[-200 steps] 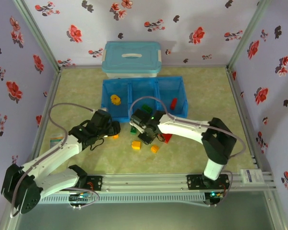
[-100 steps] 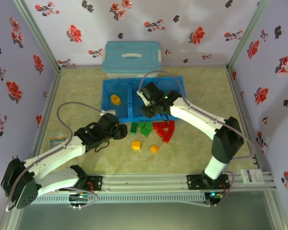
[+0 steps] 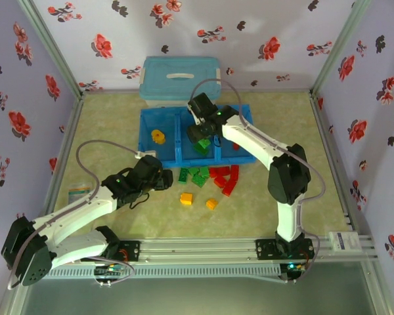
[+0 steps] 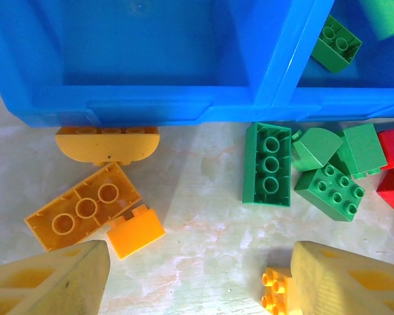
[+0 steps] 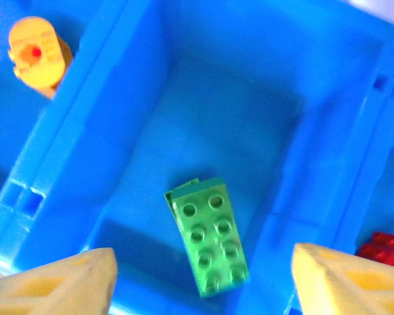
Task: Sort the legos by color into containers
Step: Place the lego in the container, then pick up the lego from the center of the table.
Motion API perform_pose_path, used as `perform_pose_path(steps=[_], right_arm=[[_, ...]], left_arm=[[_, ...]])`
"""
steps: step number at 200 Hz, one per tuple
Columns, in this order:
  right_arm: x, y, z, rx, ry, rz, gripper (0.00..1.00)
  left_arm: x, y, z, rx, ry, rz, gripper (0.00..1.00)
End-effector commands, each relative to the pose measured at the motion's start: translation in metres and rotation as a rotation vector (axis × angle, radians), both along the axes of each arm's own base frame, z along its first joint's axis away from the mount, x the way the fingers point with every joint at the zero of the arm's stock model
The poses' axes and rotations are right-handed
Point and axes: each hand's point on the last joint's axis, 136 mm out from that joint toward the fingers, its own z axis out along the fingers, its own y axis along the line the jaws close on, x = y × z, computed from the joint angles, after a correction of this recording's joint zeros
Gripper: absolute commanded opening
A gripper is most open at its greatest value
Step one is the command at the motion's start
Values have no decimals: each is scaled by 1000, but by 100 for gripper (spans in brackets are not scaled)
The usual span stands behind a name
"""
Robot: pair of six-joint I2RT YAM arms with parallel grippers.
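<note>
The blue tray [image 3: 179, 156] has three containers side by side. My right gripper [image 5: 200, 289] hangs open over the middle one [image 5: 249, 131]. A green lego [image 5: 210, 243] lies below it, free of both fingers, with another green piece under it. A yellow piece [image 5: 36, 52] sits in the left container and a red lego [image 5: 384, 249] in the right one. My left gripper [image 4: 197, 282] is open low over the table, just in front of the tray. Orange legos [image 4: 82, 213] lie near its left finger. A small yellow lego [image 4: 276, 295] sits beside its right finger. Green legos [image 4: 269, 164] lie ahead.
A light blue lidded box [image 3: 180, 81] stands behind the tray. Green [image 3: 194, 176] and red [image 3: 224, 178] legos are piled in front of the tray, with two yellow ones [image 3: 186, 197] nearer me. A small card [image 3: 75, 195] lies by the left wall.
My right gripper lifted from the pile on the table, swung back over the middle container and opened, letting go of the green lego. The left gripper shifted slightly right.
</note>
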Motion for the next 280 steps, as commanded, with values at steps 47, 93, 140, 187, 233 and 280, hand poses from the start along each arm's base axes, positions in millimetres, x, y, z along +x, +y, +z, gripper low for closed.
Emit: perform_pose_path(steps=[47,93,140,187,233,280], right_arm=[[-20,-9,35,98,-57,-28,83],[-47,-21,47,191,-76,-28,85],[-63,-33,32,205,-44,-55,85],[-71,-36,15,220,-15,-73,84],[-74,-36,12,230,-4,-72,83],[-77,-43,9,215,-13,-75,82]], left_arm=[[3,24,-10,40,34,84,76],[8,37,-33,36,101,135,79],[16,45,-52,8,146,181,77],[13,33,-55,38,178,161,74],[13,18,-67,35,204,163,71],[17,9,-71,44,213,152,67]])
